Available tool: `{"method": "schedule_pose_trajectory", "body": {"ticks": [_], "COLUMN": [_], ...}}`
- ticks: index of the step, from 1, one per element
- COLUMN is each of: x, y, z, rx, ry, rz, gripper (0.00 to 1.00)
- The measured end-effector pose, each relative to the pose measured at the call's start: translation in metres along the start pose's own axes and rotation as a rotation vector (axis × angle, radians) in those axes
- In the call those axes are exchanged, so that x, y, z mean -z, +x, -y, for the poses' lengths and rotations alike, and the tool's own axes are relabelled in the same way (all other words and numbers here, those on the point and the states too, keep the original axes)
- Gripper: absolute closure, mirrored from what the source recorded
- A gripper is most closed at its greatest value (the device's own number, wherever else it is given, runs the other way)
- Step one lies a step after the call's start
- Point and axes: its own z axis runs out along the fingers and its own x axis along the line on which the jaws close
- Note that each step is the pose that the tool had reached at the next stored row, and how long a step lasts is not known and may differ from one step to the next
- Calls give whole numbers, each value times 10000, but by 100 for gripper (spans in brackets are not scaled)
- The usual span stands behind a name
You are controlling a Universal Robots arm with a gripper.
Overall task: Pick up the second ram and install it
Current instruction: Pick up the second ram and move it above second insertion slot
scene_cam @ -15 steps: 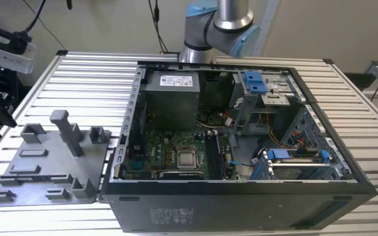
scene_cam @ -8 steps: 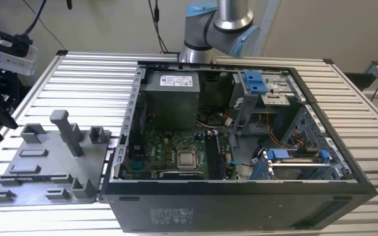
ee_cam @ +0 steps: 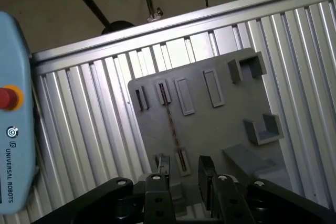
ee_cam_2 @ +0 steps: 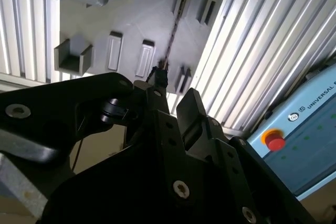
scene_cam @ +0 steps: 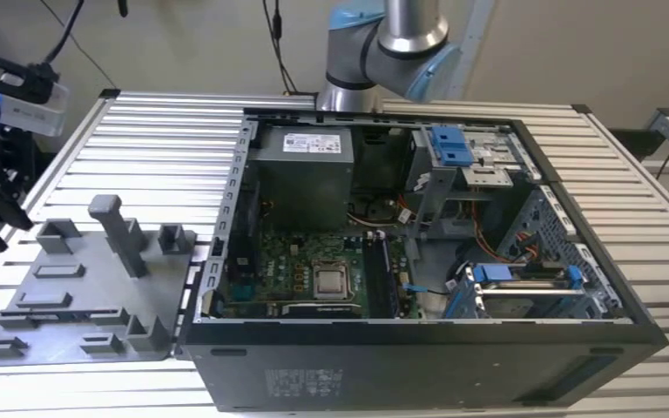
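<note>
In both wrist views the second ram [ee_cam: 170, 124] shows edge-on as a thin dark strip, standing upright in two slot blocks of the grey plastic tray [ee_cam: 220, 124]. My gripper [ee_cam: 184, 170] hangs above the tray, open. Its two dark fingers [ee_cam: 161, 167] stand apart with nothing between them, and the ram's near end lines up with the gap. The same thin edge of the ram [ee_cam_2: 172, 40] runs toward the gripper [ee_cam_2: 173, 92] in the second wrist view. The tray [scene_cam: 79, 296] lies at the exterior view's left, beside the open computer case [scene_cam: 428, 261].
The case's motherboard [scene_cam: 311, 279] lies face up with a drive cage [scene_cam: 462, 157] and cables around it. A pendant with a red button [ee_cam: 8, 98] rests off the slatted table's edge [ee_cam: 79, 124]. A tall grey post rises from the tray.
</note>
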Motion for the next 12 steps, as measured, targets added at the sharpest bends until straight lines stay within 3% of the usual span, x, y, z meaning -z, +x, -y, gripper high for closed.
{"method": "schedule_pose_trajectory", "body": {"ticks": [12], "x": [-72], "y": [0], "z": [4], "rx": [0], "ry": [0], "rz": [0], "gripper": [64]}}
